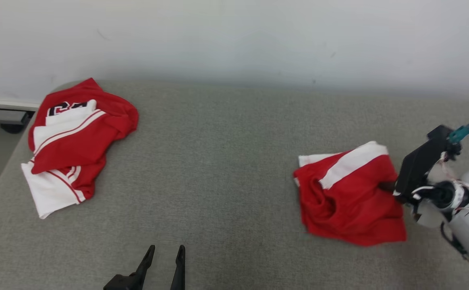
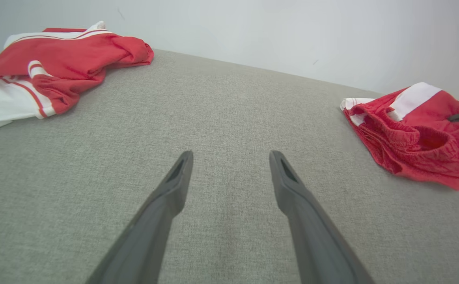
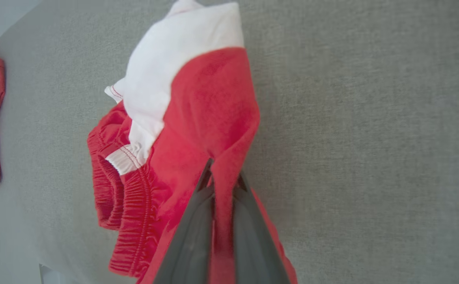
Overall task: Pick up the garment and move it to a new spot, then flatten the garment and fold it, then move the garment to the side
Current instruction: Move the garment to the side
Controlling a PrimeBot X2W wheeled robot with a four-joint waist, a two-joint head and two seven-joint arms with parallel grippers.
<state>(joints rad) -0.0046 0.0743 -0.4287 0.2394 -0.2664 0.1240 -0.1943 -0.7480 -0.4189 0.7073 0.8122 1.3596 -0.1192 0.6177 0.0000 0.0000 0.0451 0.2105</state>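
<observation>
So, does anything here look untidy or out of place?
The red and white fabric shorts lie crumpled at the right of the grey upholstered surface, one fold pinched in the right end effector. A red and white fabric jersey sits bunched at the far left.

A grey cloth-covered worktop (image 1: 226, 161) sits against a white wall (image 1: 234, 36). On the far left lies a crumpled red and white jersey (image 1: 69, 141) with dark numbers on it. On the right lie bunched red shorts (image 1: 351, 201) with a white band across the top. The right end effector (image 1: 387, 186) reaches in from the right, and its dark tips are tucked into the right edge of the shorts. The left end effector (image 1: 167, 249) is at the bottom, with its two fingers spread apart over bare worktop, well apart from both clothes.
</observation>
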